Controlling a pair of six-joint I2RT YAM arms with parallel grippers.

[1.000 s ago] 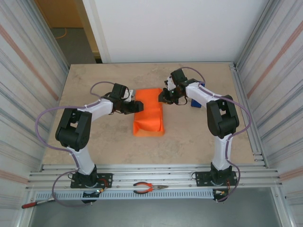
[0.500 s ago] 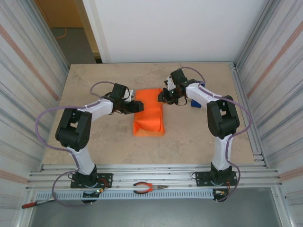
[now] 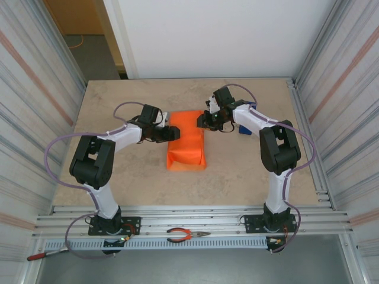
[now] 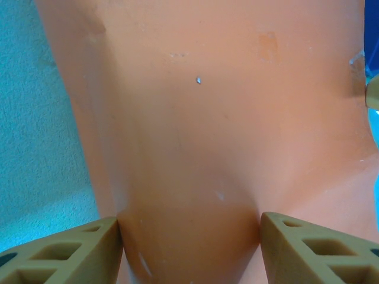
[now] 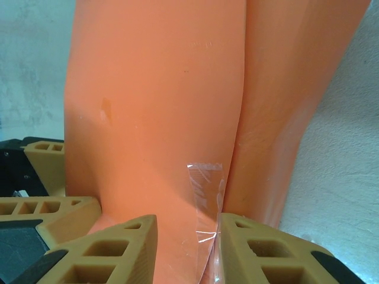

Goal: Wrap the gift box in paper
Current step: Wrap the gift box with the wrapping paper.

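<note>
The orange paper (image 3: 186,142) lies folded over in a long bundle at mid-table; the gift box is hidden under it. My left gripper (image 3: 169,133) is at the bundle's upper left side. In the left wrist view its jaws (image 4: 190,248) press on both sides of a bulge of the paper (image 4: 201,118). My right gripper (image 3: 204,121) is at the bundle's upper right corner. Its jaws (image 5: 186,248) stand apart over the paper (image 5: 154,89), where a strip of clear tape (image 5: 204,195) lies along the seam beside the right finger.
A blue tape dispenser (image 3: 243,129) stands right of the bundle, behind the right arm. Pliers (image 3: 186,235) and a red-handled tool (image 3: 35,257) lie on the front rail. Metal walls close in both sides of the table (image 3: 118,171).
The right gripper's jaws have spread a little. Both arms and the bundle stay where they were.
</note>
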